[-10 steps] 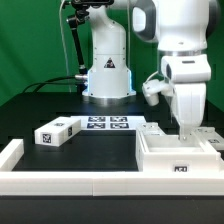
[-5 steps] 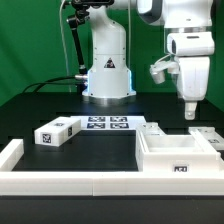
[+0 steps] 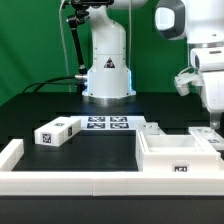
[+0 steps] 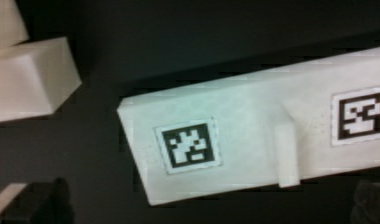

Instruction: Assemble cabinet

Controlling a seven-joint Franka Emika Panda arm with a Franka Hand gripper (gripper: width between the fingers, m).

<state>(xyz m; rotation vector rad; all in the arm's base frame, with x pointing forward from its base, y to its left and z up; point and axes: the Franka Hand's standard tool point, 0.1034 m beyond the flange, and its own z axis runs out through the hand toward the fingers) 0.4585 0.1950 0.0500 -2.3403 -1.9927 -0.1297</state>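
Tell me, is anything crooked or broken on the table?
Nothing looks broken or spilled. Only the small block sits a bit crooked, turned at an angle beside the marker board and apart from the box body.

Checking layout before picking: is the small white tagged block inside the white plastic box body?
No, the block lies on the black table, apart from the box body.
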